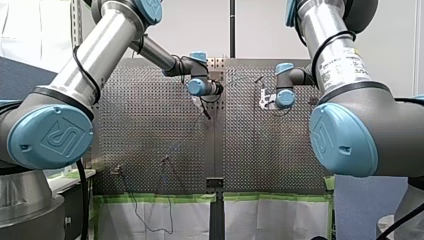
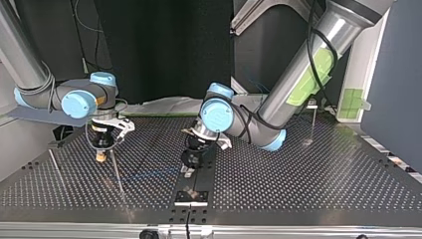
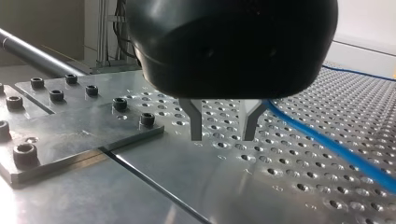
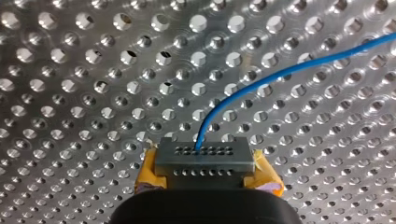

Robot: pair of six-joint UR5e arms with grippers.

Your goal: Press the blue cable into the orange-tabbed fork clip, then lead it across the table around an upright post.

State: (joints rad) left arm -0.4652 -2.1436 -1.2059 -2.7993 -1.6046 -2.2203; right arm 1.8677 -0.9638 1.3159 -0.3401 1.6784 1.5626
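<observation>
Perf. table [image 2: 308,184] is the biggest thing: grey metal, holes all over. Left arm [image 2: 298,74] comes in from the top view's far right and reaches down to the table's middle. Right arm [image 2: 25,64] comes in from that view's far left and stops over the left part of the table.

Bolted plate [image 3: 70,135] lies flat on the table, beside the left gripper [image 3: 222,138]. That gripper has a black body and metal fingers [image 3: 196,126] spread apart w/ nothing btwn them, tips just above the table.

Right gripper [image 4: 204,158] has yellow pads [image 4: 148,173] and points down close over the holes. It is pinching the blue cable [image 4: 280,72], which comes out btwn its fingers, runs ahead, then curves off to one side over the table. In the left wrist view the cable lies along the table just beside one finger of the left gripper, outside the gap.

Thin post [image 2: 313,124] stands in the top view's left part, close beside the right gripper.
</observation>
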